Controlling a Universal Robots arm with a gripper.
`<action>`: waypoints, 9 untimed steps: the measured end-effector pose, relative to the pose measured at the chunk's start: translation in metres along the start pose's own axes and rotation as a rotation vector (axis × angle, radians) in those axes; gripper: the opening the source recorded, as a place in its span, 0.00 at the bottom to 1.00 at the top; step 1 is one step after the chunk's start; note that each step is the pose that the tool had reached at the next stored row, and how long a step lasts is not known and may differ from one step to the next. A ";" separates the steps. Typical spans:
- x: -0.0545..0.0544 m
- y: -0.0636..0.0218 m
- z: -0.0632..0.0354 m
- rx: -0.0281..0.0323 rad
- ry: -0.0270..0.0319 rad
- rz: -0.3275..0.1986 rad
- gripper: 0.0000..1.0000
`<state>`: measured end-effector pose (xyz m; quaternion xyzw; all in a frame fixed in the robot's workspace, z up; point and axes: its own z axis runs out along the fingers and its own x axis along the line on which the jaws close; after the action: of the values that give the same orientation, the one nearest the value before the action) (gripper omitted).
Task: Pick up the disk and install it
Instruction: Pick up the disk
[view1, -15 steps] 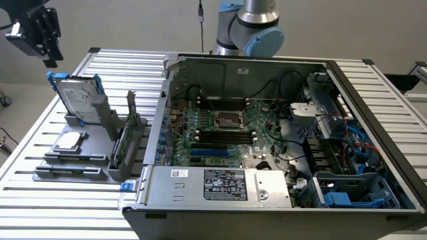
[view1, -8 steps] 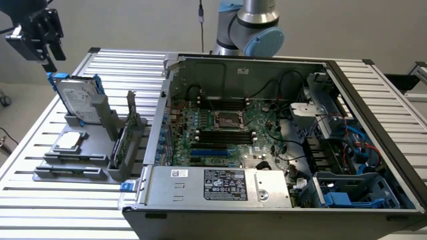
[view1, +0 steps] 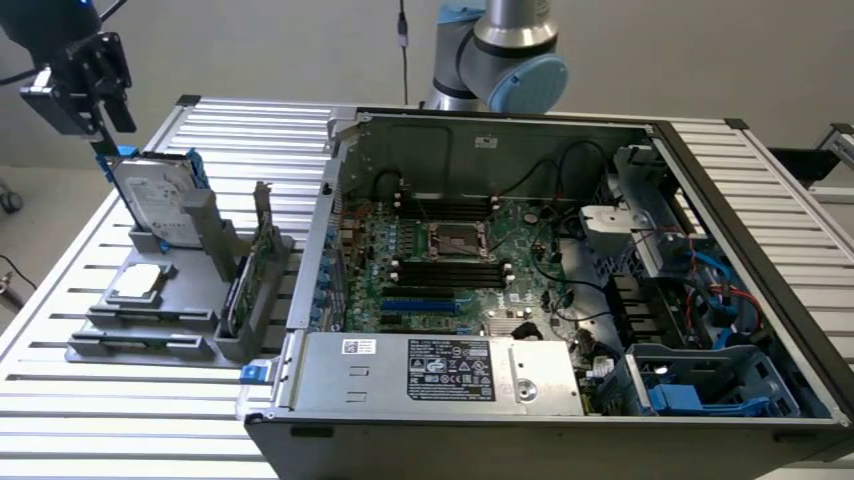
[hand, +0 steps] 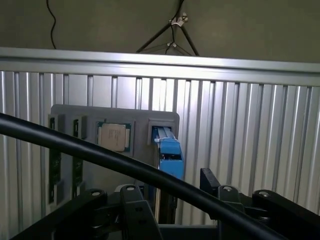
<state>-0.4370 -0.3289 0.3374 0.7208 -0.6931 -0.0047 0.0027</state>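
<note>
Exterior and wrist views of the workstation. The disk (view1: 150, 200) stood upright on its edge in a slot of the grey holder (view1: 147, 330), which rested on the slatted metal table (view1: 107, 420) at the exterior view's left, just beside the open computer case (view1: 747, 200) and outside it. The gripper (hand: 169, 192) hung directly above the disk's upper edge, close to it. In the wrist view the disk was seen edge-on, its blue carrier (hand: 170, 152) running down between the two black fingers (hand: 131, 205). The fingers stood apart, one on each side of the disk, with a gap visible on both sides. Nothing was clamped between them.

A small square chip (hand: 114, 136) lay flat in a recess of the same holder, just beside the disk's slot. A black cable (hand: 75, 147) crossed the wrist view in front of the holder.

The disk's broad face carried a white label, whose print was too small to read. Inside the case, a large silver box (view1: 441, 370) lay along the near edge. It bore a black sticker with white symbols and a small white sticker, and none of the writing on them could be made out. The robot arm (view1: 501, 50) rose behind the case.
</note>
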 end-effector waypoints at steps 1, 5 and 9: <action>0.000 0.0000 0.0018 0.0002 0.0000 0.000 0.54; 0.001 0.0001 0.0090 0.0008 0.0000 0.000 0.54; 0.001 0.0000 0.0163 0.0015 0.0000 0.001 0.54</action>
<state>-0.4372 -0.3303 0.3211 0.7206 -0.6934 -0.0042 0.0021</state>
